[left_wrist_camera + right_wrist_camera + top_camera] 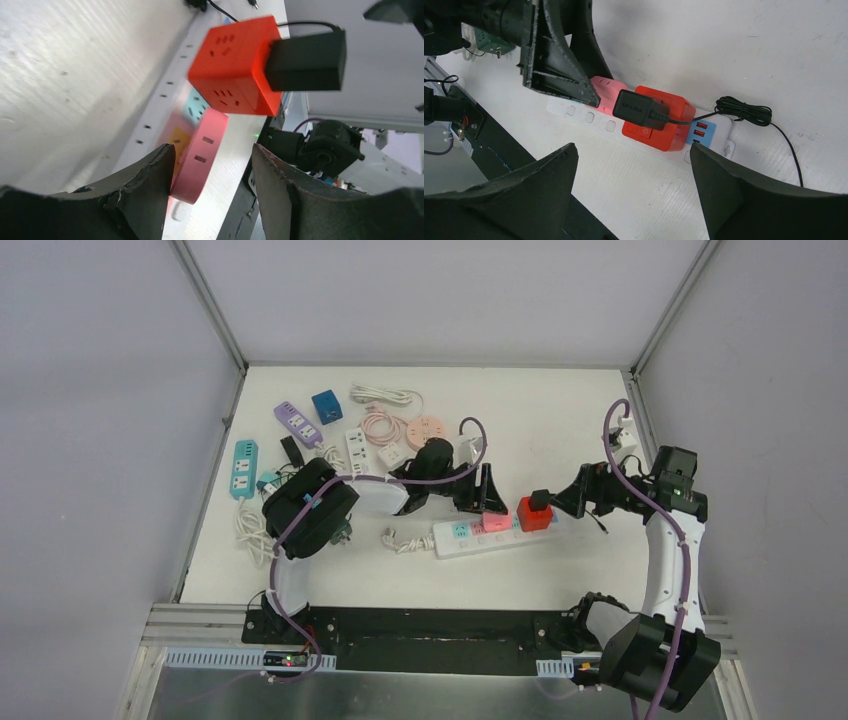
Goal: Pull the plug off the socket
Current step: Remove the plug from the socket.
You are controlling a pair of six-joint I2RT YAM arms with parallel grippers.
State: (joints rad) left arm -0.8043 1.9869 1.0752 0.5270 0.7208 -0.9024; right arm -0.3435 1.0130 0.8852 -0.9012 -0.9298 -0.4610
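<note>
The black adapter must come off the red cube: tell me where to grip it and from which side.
Take the black adapter across its two long flat sides, from above, with the open right gripper. It sits on top of the red cube, so those sides are bare; the cord leaves one short end, so skip that.

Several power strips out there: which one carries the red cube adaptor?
The long white power strip nearest the arm bases: the red cube adaptor and a pink plug sit on it. The purple strip and teal strip lie far left.
</note>
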